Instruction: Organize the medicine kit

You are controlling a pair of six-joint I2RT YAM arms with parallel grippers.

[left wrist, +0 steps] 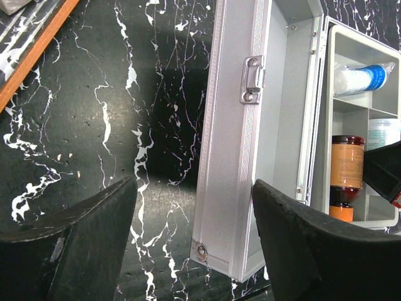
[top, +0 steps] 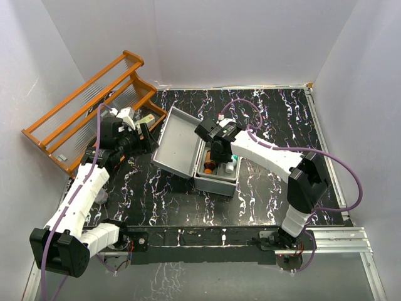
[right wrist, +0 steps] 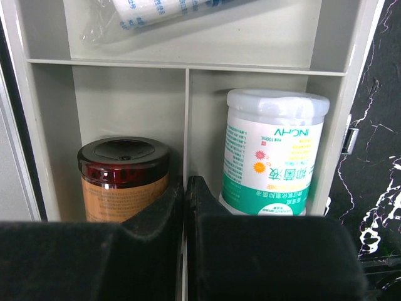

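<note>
The medicine kit (top: 216, 182) stands open in the middle of the table, its grey lid (top: 182, 147) raised to the left. My left gripper (top: 145, 135) is open just left of the lid. In the left wrist view the lid (left wrist: 235, 157) with its latch (left wrist: 252, 79) stands upright ahead of the open left gripper (left wrist: 193, 185). My right gripper (right wrist: 185, 182) is nearly shut, gripping the tray's divider. It hangs low inside the kit between a brown bottle (right wrist: 124, 172) and a white-green bottle (right wrist: 276, 157). A wrapped white roll (right wrist: 156, 9) lies in the far compartment.
An orange wooden rack (top: 94, 106) leans at the back left, close behind my left arm. White walls enclose the table on three sides. The kit's inner tray (left wrist: 351, 106) shows the brown bottle (left wrist: 346, 172) and the roll (left wrist: 360, 78).
</note>
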